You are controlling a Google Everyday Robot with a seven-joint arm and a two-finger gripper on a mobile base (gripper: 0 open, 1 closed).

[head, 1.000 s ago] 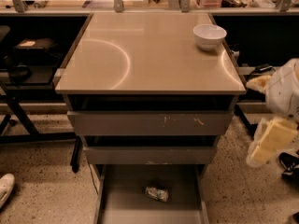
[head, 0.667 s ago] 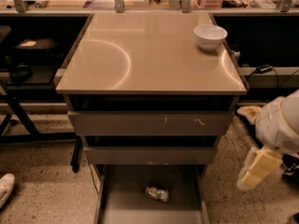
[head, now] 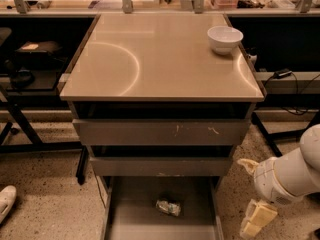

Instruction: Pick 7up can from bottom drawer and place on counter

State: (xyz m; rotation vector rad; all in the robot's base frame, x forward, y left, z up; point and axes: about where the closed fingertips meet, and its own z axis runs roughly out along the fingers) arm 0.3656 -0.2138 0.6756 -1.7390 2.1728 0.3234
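Note:
The 7up can (head: 168, 207) lies on its side on the floor of the open bottom drawer (head: 130, 219), near the middle. It looks crumpled, green and silver. The beige counter (head: 160, 54) tops the drawer unit. My gripper (head: 255, 219) hangs at the lower right, just outside the drawer's right wall, lower than the middle drawer front and to the right of the can. Its pale fingers point down. The white arm (head: 295, 169) reaches in from the right edge.
A white bowl (head: 224, 38) stands on the counter's far right corner. Two closed grey drawer fronts (head: 160, 132) sit above the open drawer. Black table legs and cables stand on both sides. A white shoe (head: 6, 201) shows at the lower left floor.
My arm and gripper have moved down and leftward, from beside the upper drawers to beside the bottom drawer. The can and bowl have not moved.

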